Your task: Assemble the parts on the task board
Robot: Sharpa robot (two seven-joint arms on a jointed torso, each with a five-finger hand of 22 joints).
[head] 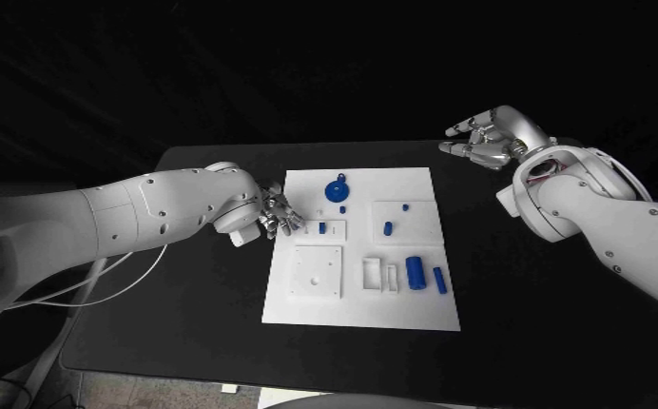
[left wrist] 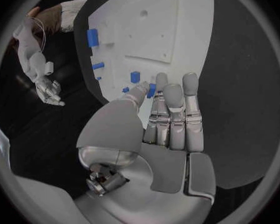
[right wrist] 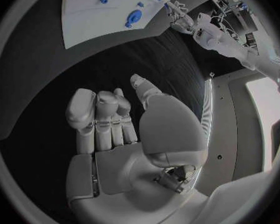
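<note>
The black table [head: 164,333] carries the white rectangular task board [head: 359,312] at its centre, against a dark backdrop. Near on the board, a blue cylinder part [head: 415,268] and a blue bar part [head: 440,280] lie right of a raised white square block [head: 317,272]. Farther off is a blue round disc part [head: 338,189]. The left hand [head: 279,215] rests at the board's left edge, fingers curled, holding nothing. The right hand [head: 487,140] hovers far right, well apart from the board, fingers curled, empty.
</note>
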